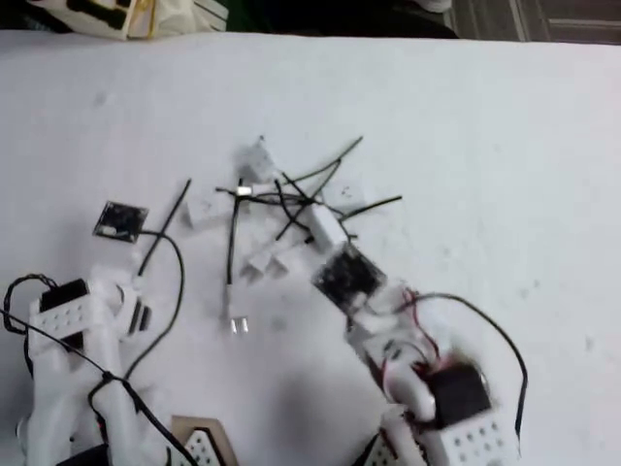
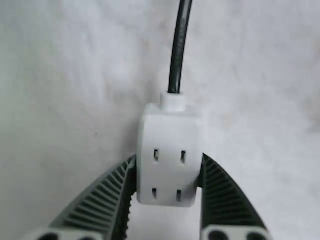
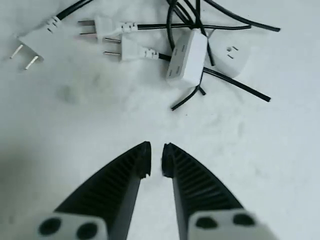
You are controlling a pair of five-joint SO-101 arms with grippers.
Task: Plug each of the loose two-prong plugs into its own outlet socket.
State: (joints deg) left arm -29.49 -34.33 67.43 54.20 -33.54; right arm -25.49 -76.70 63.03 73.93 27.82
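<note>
Socket (image 2: 170, 130) sits pinched in the left gripper (image 2: 168, 167); hold it steady while the right gripper (image 3: 156, 161), nearly closed and empty, grabs a plug (image 3: 126, 50)

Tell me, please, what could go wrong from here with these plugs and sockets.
The left hand holds the socket block by one end, so it may twist when a plug goes in. The plugs lie among crossed black cords; lifting one with the right hand may drag the others.
</note>
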